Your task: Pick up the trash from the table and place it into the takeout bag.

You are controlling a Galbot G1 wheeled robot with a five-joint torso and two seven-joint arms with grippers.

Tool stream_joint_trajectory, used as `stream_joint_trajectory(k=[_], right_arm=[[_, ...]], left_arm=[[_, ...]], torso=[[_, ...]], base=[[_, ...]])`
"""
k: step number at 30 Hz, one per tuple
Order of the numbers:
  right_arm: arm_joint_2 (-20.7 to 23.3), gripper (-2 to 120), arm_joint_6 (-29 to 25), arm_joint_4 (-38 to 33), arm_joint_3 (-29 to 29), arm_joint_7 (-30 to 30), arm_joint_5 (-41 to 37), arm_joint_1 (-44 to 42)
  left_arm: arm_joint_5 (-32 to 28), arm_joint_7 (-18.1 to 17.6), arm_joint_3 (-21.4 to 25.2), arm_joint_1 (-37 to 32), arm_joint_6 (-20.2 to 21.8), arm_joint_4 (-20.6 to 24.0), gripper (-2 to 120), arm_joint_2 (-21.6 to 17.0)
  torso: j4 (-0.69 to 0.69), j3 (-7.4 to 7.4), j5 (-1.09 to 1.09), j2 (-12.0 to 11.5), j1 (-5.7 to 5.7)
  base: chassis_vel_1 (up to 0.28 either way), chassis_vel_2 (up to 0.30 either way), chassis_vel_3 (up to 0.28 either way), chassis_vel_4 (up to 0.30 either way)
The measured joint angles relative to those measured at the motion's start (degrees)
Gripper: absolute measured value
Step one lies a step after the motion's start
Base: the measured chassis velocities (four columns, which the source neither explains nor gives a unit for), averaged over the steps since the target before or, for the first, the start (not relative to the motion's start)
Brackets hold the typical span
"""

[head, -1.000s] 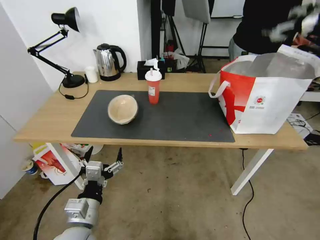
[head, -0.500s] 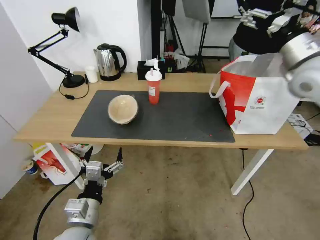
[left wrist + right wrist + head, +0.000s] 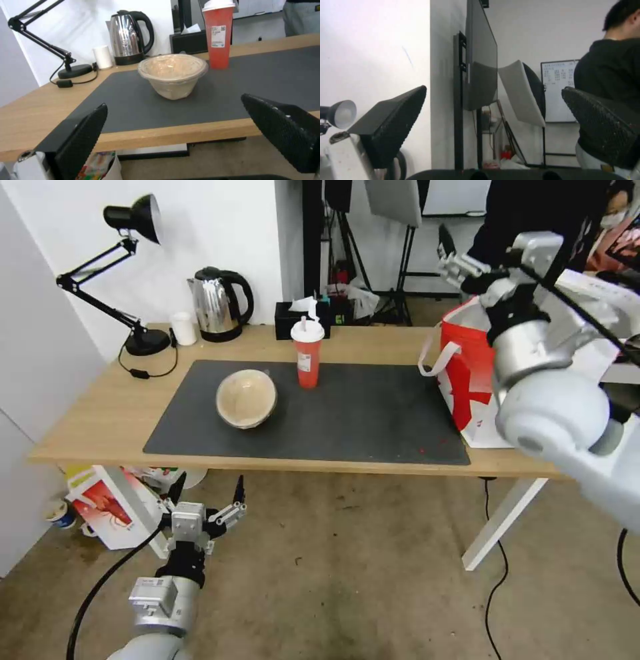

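From the head, the right claw (image 3: pixel 460 263), spread and empty, hangs above the takeout bag (image 3: pixel 467 373) at the table's (image 3: pixel 100 413) three o'clock end; at the left wrist, the left claw (image 3: pixel 186 130), wide and empty, faces a tan bowl (image 3: pixel 172 75), likely light and crushable, best pinched at its rim.

My right arm (image 3: pixel 553 400) hides most of the takeout bag (image 3: pixel 467 373); its inside is hidden, and the red cup (image 3: pixel 218 32) is cropped above its lid.
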State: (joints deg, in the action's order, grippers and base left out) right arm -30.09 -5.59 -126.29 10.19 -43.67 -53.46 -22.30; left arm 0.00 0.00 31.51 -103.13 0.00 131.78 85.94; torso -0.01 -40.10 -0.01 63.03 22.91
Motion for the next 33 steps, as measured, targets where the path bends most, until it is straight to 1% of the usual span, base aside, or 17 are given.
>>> stream_joint_trajectory(k=[4, 6, 7, 9, 11, 12, 14, 16, 18, 19, 21, 22, 24, 25, 26, 28, 33], right_arm=[[-1.5, 100, 0.2, -2.6, -2.3, -3.2, 2.3, -4.7], [-2.2, 100, 0.3, -4.3, -4.3, -4.1, 3.2, -8.1], [-2.2, 100, 0.3, -4.3, -4.3, -4.1, 3.2, -8.1], [-2.8, 100, 0.3, -6.1, -6.8, -4.7, 3.6, -12.3], [-3.5, 100, 0.3, -8.0, -10.2, -4.8, 5.1, -18.7], [-3.5, 100, 0.3, -8.0, -10.2, -4.8, 5.1, -18.7], [-4.4, 100, 0.2, -9.7, -12.8, -4.5, 6.5, -24.4], [-4.7, 100, 0.1, -10.2, -13.6, -4.1, 7.0, -26.0], [-6.0, 100, -0.6, -11.4, -15.4, -3.1, 10.1, -31.0], [-6.0, 100, -0.6, -11.4, -15.4, -3.1, 10.1, -31.0], [-7.1, 100, -1.0, -12.6, -16.4, -2.8, 12.7, -34.4], [-7.1, 100, -1.0, -12.6, -16.4, -2.8, 12.7, -34.4], [-8.4, 100, -1.3, -14.4, -17.5, -2.1, 15.4, -39.5], [-8.7, 100, -1.5, -14.9, -17.7, -1.9, 16.1, -41.2], [-8.7, 100, -1.5, -14.9, -17.7, -1.9, 16.1, -41.2], [-9.9, 100, -2.3, -16.2, -18.0, -0.8, 18.1, -46.0], [-11.4, 100, -3.3, -16.7, -17.9, 0.6, 20.8, -49.5]], left_arm=[[0.0, 0.0, 0.0, 0.0, 0.0, 0.0, 100, 0.0], [0.0, 0.0, 0.0, 0.0, 0.0, 0.0, 100, 0.0], [0.0, 0.0, 0.0, 0.0, 0.0, 0.0, 100, 0.0], [0.0, 0.0, 0.0, 0.0, 0.0, 0.0, 100, 0.0], [0.0, 0.0, 0.0, 0.0, 0.0, 0.0, 100, 0.0], [0.0, 0.0, 0.0, 0.0, 0.0, 0.0, 100, 0.0], [0.0, 0.0, 0.0, 0.0, 0.0, 0.0, 100, 0.0], [0.0, 0.0, 0.0, 0.0, 0.0, 0.0, 100, 0.0], [0.0, 0.0, 0.0, 0.0, 0.0, 0.0, 100, 0.0], [0.0, 0.0, 0.0, 0.0, 0.0, 0.0, 100, 0.0], [0.0, 0.0, 0.0, 0.0, 0.0, 0.0, 100, 0.0], [0.0, 0.0, 0.0, 0.0, 0.0, 0.0, 100, 0.0], [0.0, 0.0, 0.0, 0.0, 0.0, 0.0, 100, 0.0], [0.0, 0.0, 0.0, 0.0, 0.0, 0.0, 100, 0.0], [0.0, 0.0, 0.0, 0.0, 0.0, 0.0, 100, 0.0], [0.0, 0.0, 0.0, 0.0, 0.0, 0.0, 100, 0.0], [0.0, 0.0, 0.0, 0.0, 0.0, 0.0, 100, 0.0]], torso=[[0.01, 0.00, 0.00, 0.0, 0.01], [0.01, 0.00, 0.00, 0.0, 0.00], [0.01, 0.00, 0.00, 0.0, 0.00], [0.02, 0.00, 0.00, 0.0, 0.00], [0.00, 0.00, 0.00, 0.0, 0.00], [0.00, 0.00, 0.00, 0.0, 0.00], [0.00, 0.00, 0.02, 0.0, 0.00], [-0.01, 0.00, 0.02, 0.0, 0.00], [0.01, 0.00, 0.01, 0.0, 0.00], [0.01, 0.00, 0.01, 0.0, 0.00], [0.01, 0.00, 0.00, 0.0, 0.00], [0.01, 0.00, 0.00, 0.0, 0.00], [0.01, 0.00, 0.00, 0.0, 0.00], [0.01, 0.00, 0.00, 0.0, 0.00], [0.01, 0.00, 0.00, 0.0, 0.00], [-0.01, 0.00, 0.01, 0.0, 0.00], [0.01, 0.00, 0.00, 0.0, 0.00]], base=[[0.000, 0.000, 0.000, 0.000], [0.000, 0.000, 0.000, 0.000], [0.000, 0.000, 0.000, 0.000], [0.000, 0.000, 0.000, 0.000], [0.000, 0.000, 0.000, 0.000], [0.000, 0.000, 0.000, 0.000], [0.000, 0.000, 0.000, 0.000], [0.000, 0.000, 0.000, 0.000], [0.000, 0.000, 0.000, 0.000], [0.000, 0.000, 0.000, 0.000], [0.000, 0.000, 0.000, 0.000], [0.000, 0.000, 0.000, 0.000], [0.000, 0.000, 0.000, 0.000], [0.000, 0.000, 0.000, 0.000], [0.000, 0.000, 0.000, 0.000], [0.000, 0.000, 0.000, 0.000], [0.000, 0.000, 0.000, 0.000]])
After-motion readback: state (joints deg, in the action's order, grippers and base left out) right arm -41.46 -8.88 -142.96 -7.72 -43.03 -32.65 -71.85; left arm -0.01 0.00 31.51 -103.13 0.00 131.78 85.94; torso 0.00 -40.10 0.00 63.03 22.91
